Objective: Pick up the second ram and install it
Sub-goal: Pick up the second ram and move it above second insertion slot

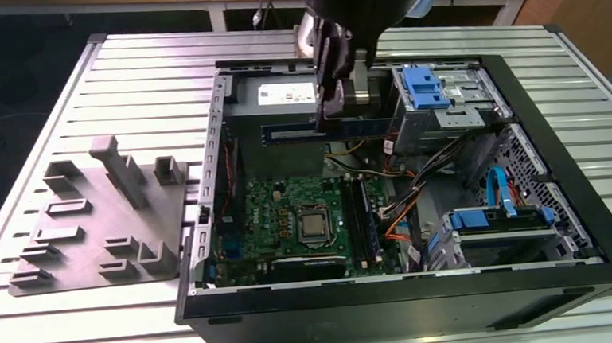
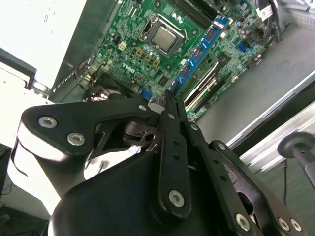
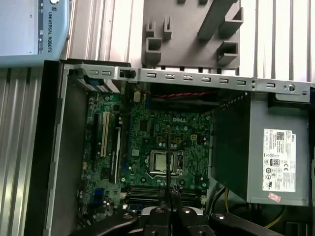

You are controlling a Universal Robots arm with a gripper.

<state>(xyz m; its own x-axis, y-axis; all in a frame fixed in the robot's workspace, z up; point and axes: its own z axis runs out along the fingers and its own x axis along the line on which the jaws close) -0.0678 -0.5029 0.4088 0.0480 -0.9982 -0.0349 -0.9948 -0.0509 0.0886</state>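
This is a robotics lab or workshop set up for computer assembly. The work surface is a ribbed silver aluminium tabletop (image 1: 150,61) built of slotted profiles. On it lies an open black desktop computer case (image 1: 399,303), with its green motherboard (image 1: 277,221) and grey power-supply box (image 1: 270,98) exposed. Beside the case, on the exterior view's left, sits a grey plastic fixture plate (image 1: 82,253) with upright holders. A black robot arm (image 1: 365,0) reaches over the case, its fingers (image 1: 333,90) pinching a long dark bluish memory stick (image 1: 288,132). Behind stands a wooden workbench (image 1: 115,1) on white legs. The first wrist view shows a pale blue-grey robot housing (image 3: 27,29).
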